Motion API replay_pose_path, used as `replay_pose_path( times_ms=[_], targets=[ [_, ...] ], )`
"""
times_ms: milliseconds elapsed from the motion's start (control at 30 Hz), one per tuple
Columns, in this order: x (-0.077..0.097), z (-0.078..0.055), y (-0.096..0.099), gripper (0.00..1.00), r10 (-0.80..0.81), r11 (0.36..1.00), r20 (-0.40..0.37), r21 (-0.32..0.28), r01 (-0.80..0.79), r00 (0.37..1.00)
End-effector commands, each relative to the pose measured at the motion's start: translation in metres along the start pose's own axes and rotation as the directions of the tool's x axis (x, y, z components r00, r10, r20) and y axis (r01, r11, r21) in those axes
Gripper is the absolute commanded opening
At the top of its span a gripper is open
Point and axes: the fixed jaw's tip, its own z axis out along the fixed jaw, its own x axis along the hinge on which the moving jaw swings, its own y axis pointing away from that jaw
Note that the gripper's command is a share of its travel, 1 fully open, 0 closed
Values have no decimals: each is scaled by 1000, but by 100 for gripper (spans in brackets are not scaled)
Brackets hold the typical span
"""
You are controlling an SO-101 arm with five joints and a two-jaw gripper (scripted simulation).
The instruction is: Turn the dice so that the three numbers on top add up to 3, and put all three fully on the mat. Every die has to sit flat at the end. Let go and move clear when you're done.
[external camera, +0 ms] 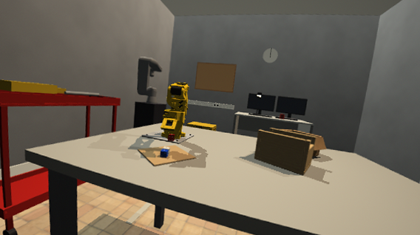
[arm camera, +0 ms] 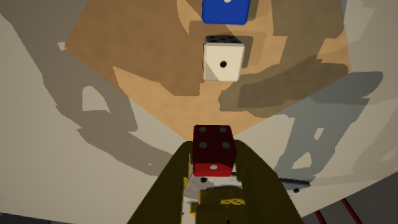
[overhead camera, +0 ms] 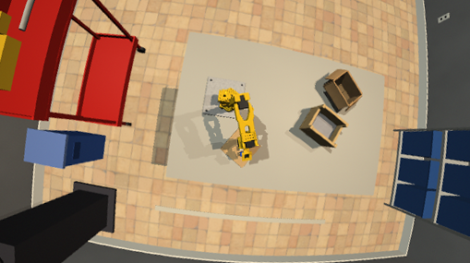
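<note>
Wrist view: three dice, one mat; the blue die [external camera: 164, 152] [arm camera: 226, 11] is cut off by the frame, the white die [external camera: 165, 148] [arm camera: 223, 61] whole, both on the mat [external camera: 155, 159] [arm camera: 150, 90]. The claw [external camera: 171, 134] [arm camera: 214, 152] grips the red die [external camera: 171, 137] [arm camera: 214, 150], its lower side hidden.

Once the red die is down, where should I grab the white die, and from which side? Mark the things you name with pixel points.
Best from above, gripping the two opposite upright faces that don't point toward the blue die [arm camera: 226, 11] [external camera: 164, 153]. The white die [arm camera: 223, 62] [external camera: 166, 148] looks flat on the mat [arm camera: 150, 50] [external camera: 154, 159], square-sided, with the blue one close along one side; fingers there would probably be cramped.
</note>
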Motion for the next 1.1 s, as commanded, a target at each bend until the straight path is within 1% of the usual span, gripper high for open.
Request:
replay_pose_path(
  times_ms=[0,67,100,700,1067],
  targets=[
    [0,-1,-4,0,10,1000,15,-3,-10,1000],
    [0,-1,-4,0,10,1000,15,-3,-10,1000],
    [-1,-4,-8,0,15,1000,42,-5,-15,999],
    [-1,-3,-8,0,15,1000,42,-5,-15,999],
    [-1,2,-8,0,15,1000,42,-5,-15,999]
  ],
)
